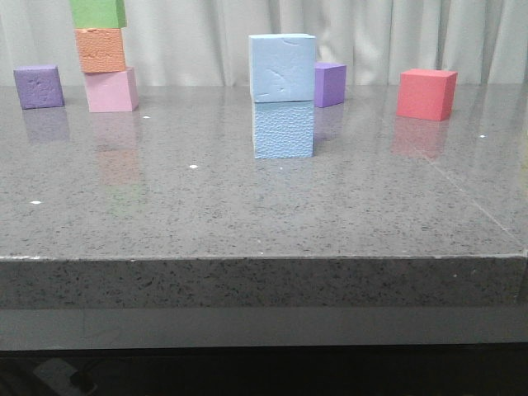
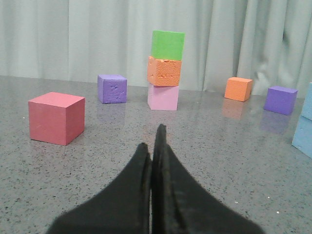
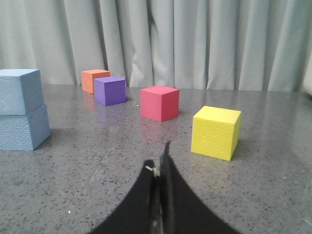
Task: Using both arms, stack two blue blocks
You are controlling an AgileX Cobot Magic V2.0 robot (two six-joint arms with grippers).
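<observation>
The two pale blue blocks stand stacked in the middle of the table: the upper block point(image 1: 282, 68) rests squarely on the lower block point(image 1: 284, 129). The stack also shows in the right wrist view, upper block point(image 3: 19, 91) on lower block point(image 3: 23, 127), and only its edge point(image 2: 305, 122) shows in the left wrist view. My left gripper point(image 2: 152, 141) is shut and empty, low over the table, well away from the stack. My right gripper point(image 3: 159, 163) is shut and empty, also away from the stack. Neither arm shows in the front view.
A tower of green point(image 1: 98, 12), orange point(image 1: 101, 49) and pink point(image 1: 111, 90) cubes stands at the back left, beside a purple cube point(image 1: 39, 87). Another purple cube point(image 1: 329, 84) sits behind the blue stack. A red cube point(image 1: 426, 94) is at the back right. A yellow cube point(image 3: 216, 132) lies near my right gripper.
</observation>
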